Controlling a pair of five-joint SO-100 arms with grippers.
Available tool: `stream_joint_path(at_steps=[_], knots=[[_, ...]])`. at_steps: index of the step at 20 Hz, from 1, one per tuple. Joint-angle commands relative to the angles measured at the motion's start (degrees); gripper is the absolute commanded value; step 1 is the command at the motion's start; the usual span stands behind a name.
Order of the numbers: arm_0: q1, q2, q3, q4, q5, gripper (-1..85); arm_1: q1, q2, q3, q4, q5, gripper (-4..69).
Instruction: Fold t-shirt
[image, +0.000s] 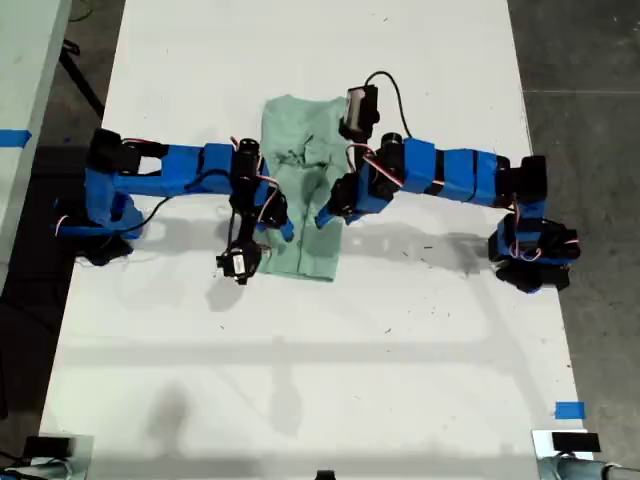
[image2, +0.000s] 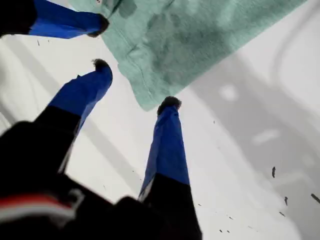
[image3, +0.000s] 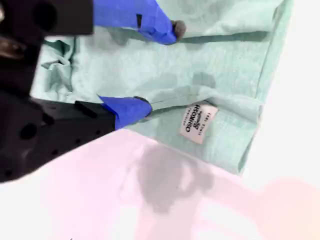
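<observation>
White table (image: 300, 380): carries everything named here. The t-shirt (image: 300, 130), pale mint green, lies flat on it as a narrow folded strip, between the two arm bases in the exterior view.

First arm (image: 180, 168): reaches the t-shirt from the exterior view's left. Second arm (image: 450, 172): reaches it from the exterior view's right.

My first gripper (image: 277, 228): at the strip's edge on the exterior view's left. In its wrist view the fingers (image2: 169, 102) stand apart with nothing between them. One tip is at a corner of the t-shirt (image2: 200, 40).

My second gripper (image: 325, 215): over the t-shirt. In its wrist view the gripper (image3: 159, 67) is spread wide above the cloth (image3: 225, 65), clasping nothing. One tip is at a folded edge.

Sewn-in label (image3: 199, 122): white, beside that tip, on the t-shirt.
</observation>
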Motion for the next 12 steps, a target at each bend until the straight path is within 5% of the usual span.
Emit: stream_joint_path(at_steps=[1,7,12], knots=[[-1.58,14.24,-0.79,3.87,1.76,25.1,-0.79,6.15,-0.18,-0.7,0.26,23.8],[-5.27,41.57,15.21,8.26,4.75,24.3,-1.49,10.63,2.64,1.76,1.93,22.4],[4.57,53.88,30.94,6.42,-3.69,24.2,-6.94,15.29,6.5,2.29,6.86,21.6]])
